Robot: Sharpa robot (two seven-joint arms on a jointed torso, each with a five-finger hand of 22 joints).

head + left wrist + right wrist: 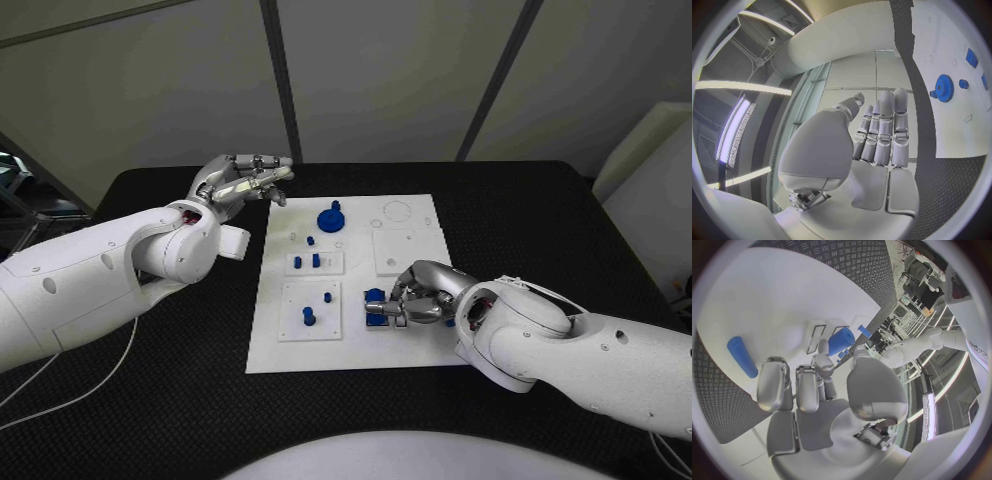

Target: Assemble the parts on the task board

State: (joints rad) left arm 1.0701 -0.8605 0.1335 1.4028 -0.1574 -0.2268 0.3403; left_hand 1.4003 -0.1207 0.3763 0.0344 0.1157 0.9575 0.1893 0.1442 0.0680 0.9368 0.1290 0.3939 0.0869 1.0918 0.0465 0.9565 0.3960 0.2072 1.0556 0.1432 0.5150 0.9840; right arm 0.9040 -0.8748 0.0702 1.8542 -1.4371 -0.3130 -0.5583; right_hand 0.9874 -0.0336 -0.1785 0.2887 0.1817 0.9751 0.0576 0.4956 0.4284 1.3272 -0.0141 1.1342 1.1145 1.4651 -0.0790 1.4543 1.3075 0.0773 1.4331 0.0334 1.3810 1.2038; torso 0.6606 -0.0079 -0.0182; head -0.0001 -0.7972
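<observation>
The task board (411,345) lay in the middle of the black table (548,210). In the head view the right hand (415,296) sat low over the board's near right part, fingers curled round a blue part (376,298); whether they truly gripped it could not be told there. The right wrist view showed more: a blue cylinder (840,341) just past the fingertips (822,347), apparently not clasped, and a loose blue peg (741,356) lying flat on the board. The left hand (242,182) hovered off the board's far left corner, empty, fingers straight and pressed side by side. The left wrist view showed the blue gear (944,88) on the board, well apart from that hand.
</observation>
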